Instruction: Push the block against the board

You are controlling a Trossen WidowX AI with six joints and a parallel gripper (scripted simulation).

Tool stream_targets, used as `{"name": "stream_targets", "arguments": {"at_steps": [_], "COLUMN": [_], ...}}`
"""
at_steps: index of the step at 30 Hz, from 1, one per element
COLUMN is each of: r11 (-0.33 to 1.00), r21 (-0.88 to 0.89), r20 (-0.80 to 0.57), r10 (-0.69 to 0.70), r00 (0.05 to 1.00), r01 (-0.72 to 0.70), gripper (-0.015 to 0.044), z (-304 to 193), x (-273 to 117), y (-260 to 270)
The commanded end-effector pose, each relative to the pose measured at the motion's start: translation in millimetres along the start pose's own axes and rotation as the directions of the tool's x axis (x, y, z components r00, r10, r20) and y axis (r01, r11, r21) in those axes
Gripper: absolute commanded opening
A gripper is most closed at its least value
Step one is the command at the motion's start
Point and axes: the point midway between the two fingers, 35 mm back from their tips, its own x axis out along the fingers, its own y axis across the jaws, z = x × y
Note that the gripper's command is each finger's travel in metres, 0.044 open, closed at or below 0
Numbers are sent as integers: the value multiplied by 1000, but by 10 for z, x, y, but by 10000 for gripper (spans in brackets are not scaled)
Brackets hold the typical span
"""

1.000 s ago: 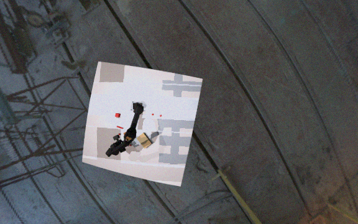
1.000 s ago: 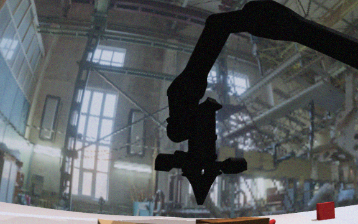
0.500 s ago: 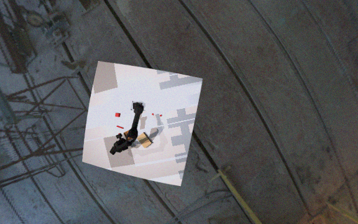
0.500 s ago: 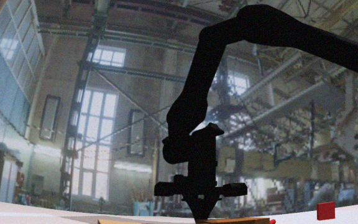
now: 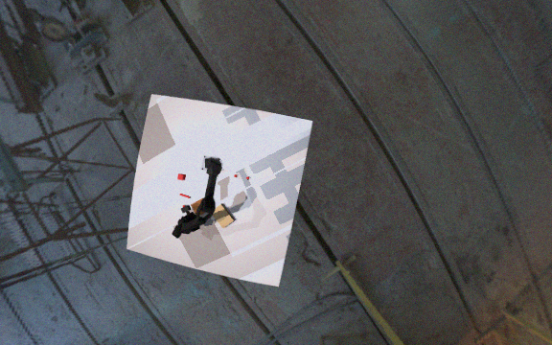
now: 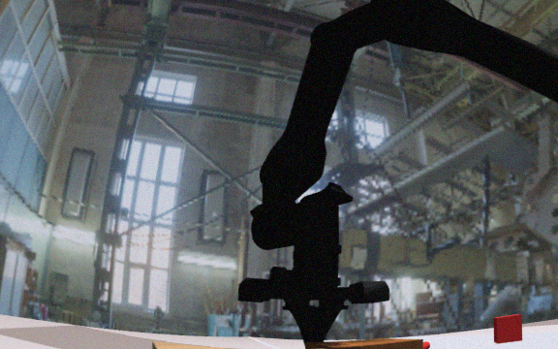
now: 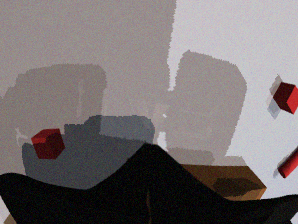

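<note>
The orange-brown square block (image 5: 197, 206) (image 6: 381, 344) (image 7: 200, 172) lies flat, partly behind the arm in the top view and cut off by the bottom edge in the exterior view. The tan board (image 5: 226, 221) (image 6: 177, 346) lies on the other side of the arm in the top view. The two look apart there, but the arm covers much of the space between them. My gripper (image 6: 315, 340) (image 7: 149, 149) is shut and empty, pointing down low by the block's end that faces the board. Whether its tip touches the block is hidden.
A larger red cube (image 5: 181, 176) (image 6: 508, 329) and a thin red bar (image 5: 185, 195) (image 7: 288, 164) lie beyond the block. Small red cubes (image 7: 48, 143) (image 7: 286, 98) also show in the wrist view. Dark shadows cross the pale table (image 5: 185, 125).
</note>
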Motion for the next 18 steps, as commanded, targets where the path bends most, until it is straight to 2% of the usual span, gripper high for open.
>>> {"name": "stream_targets", "arguments": {"at_steps": [1,18], "r11": [1000,1000], "r21": [7,8], "r20": [-10,-11], "r10": [-2,-2], "r00": [1000,1000], "r01": [2,2], "gripper": [0,0], "z": [-88,-354], "x": [29,28], "y": [3,10]}}
